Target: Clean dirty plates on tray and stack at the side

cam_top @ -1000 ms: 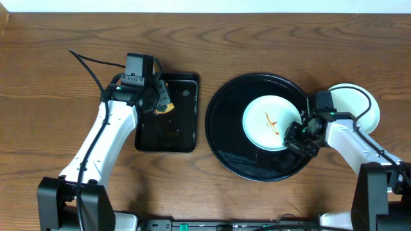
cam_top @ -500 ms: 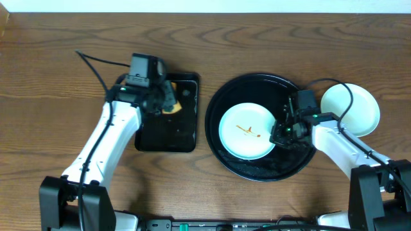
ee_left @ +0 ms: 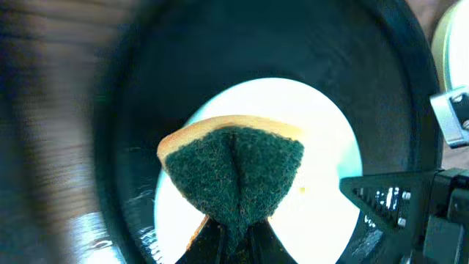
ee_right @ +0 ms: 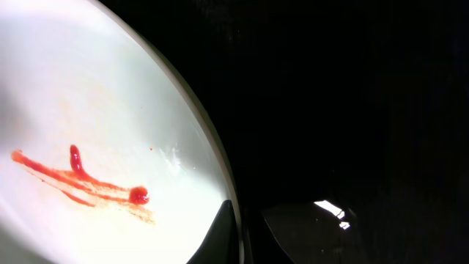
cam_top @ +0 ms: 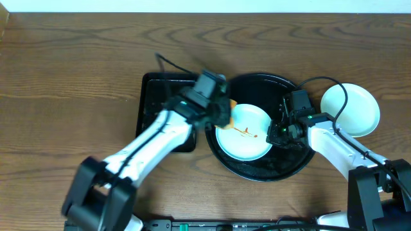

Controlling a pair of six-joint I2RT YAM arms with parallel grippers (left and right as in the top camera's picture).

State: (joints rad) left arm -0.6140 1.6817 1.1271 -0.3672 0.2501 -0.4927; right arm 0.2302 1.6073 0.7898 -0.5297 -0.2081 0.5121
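While the right pincer [cam_top: 277,133] stays clamped on the near rim of the smeared plate [cam_top: 247,142], the left arm has made the one big move since half a second ago. Then it was over the rectangular tray [cam_top: 149,96]; now it reaches across onto the round tray [cam_top: 257,170].

Left pincer [cam_top: 217,114]: clenched on the sponge [ee_left: 233,172], which is folded, green scouring face outward and an orange edge behind. In the left wrist view the sponge sits just ahead of the fingertips, over the smeared plate's [ee_left: 322,132] middle. Contact with the plate cannot be told. From above, the sponge [cam_top: 228,106] shows at the plate's upper left edge.

Right pincer [ee_right: 242,229]: jaws closed, the plate's [ee_right: 110,110] rim running down between them. A thin red smear [ee_right: 80,180] lies on the plate ahead and to the left of the fingertips. The tray's black floor is ahead and to the right.

The smeared plate lies inside the round tray, left of centre, about where it was half a second ago. A second ago it lay further right on the tray.

A side plate [cam_top: 350,109] rests on the table [cam_top: 64,64] behind the right pincer, just off the round tray, unmoved.
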